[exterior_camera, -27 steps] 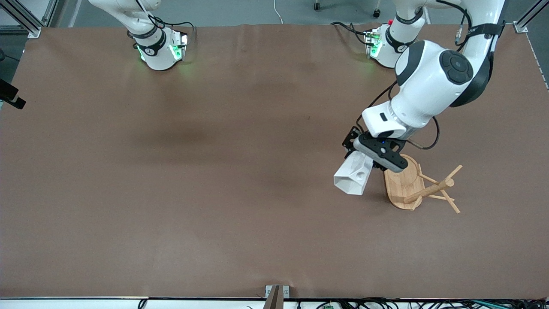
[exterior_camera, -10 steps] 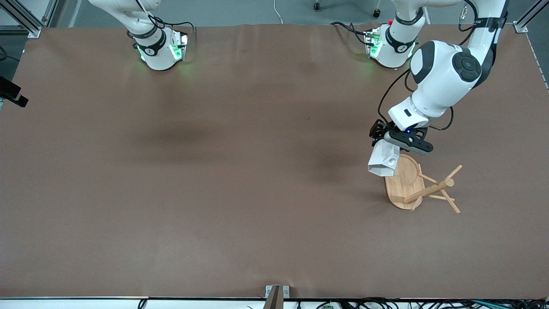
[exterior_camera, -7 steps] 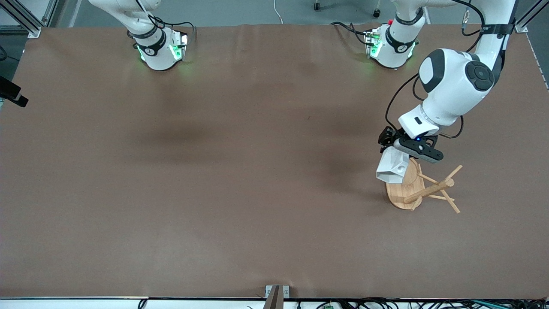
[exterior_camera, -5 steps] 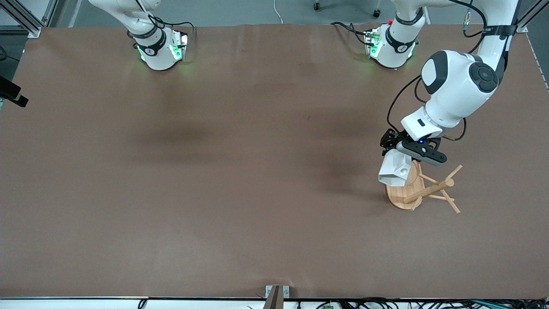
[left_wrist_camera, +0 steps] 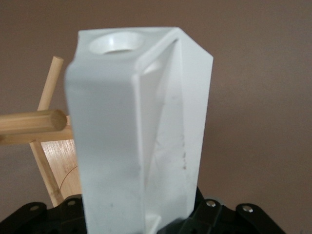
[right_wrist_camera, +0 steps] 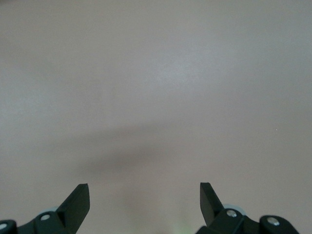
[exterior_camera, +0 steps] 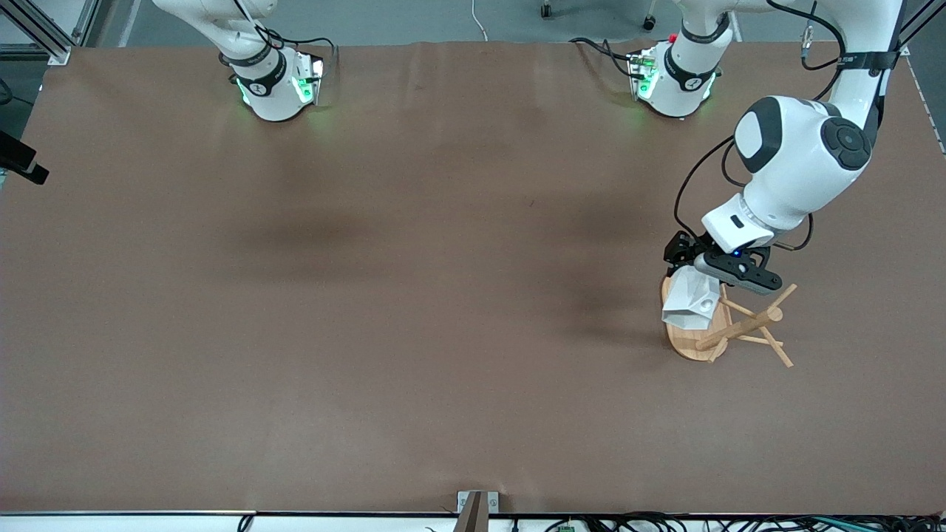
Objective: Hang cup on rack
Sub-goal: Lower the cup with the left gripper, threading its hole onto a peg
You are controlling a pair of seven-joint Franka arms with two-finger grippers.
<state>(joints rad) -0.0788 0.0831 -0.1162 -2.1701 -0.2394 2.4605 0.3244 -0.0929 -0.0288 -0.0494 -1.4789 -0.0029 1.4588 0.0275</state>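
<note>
Left hand (exterior_camera: pixel 698 275) is clamped on the cup (exterior_camera: pixel 692 299), holding it in the air over the oval base of the rack (exterior_camera: pixel 720 323), which stands on the counter (exterior_camera: pixel 414 295) toward the left arm's end. In the left wrist view the cup (left_wrist_camera: pixel 141 131) fills the frame, pierced handle just beside a peg (left_wrist_camera: pixel 31 122), not on it. Right hand (right_wrist_camera: pixel 145 197) waits, fingers spread wide over bare counter

The cup (left_wrist_camera: pixel 141 131) runs off the bottom edge of the left wrist view, hiding the left gripper's fingers. In the front view it covers part of the rack (exterior_camera: pixel 698 336) base.
</note>
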